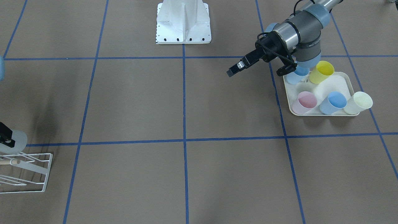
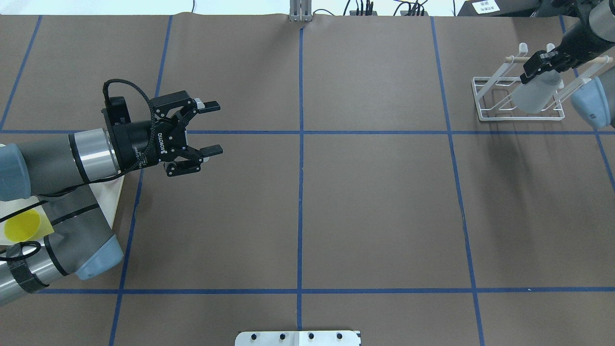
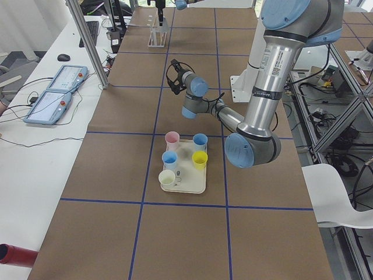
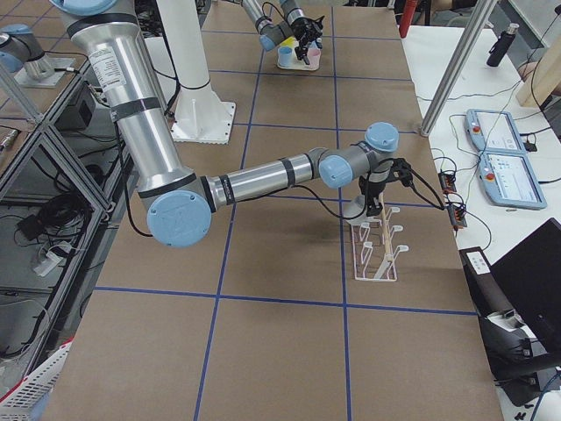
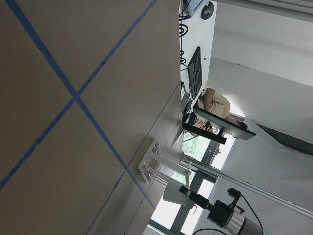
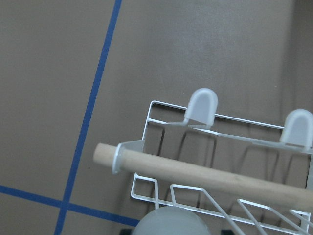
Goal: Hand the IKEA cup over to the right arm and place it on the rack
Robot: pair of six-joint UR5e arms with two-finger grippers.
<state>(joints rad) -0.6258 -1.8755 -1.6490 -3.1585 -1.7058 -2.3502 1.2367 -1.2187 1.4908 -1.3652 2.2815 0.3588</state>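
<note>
The cup, pale grey, hangs in the right gripper directly over the rack, at the far right end of the table.

1. Table. We note a brown surface divided by blue tape lines. The work areas sit at opposite ends, which is why the task calls for a transfer between arms.
2. Right arm. It reaches out low and long, so the wrist arrives above the rack.
3. Left arm. It is folded back near its own end, well apart from the rack, which keeps it out of the right arm's way.
4. Tray. It lies beside the left arm and carries five other cups, all standing upright.
5. Rack. Its wooden rod runs across the top, and capped prongs rise at an angle to take cups.
6. Cup. We judge it close above the wire frame. We cannot tell whether it touches a prong.
7. Right gripper. The fingers are clamped on the cup near its upper end, so the body hangs free toward the prongs.
8. Left gripper. Its fingers are spread wide and hold nothing.

We judge the handover complete and the placement step in progress. Release requires the cup to be seated on a prong.
</note>
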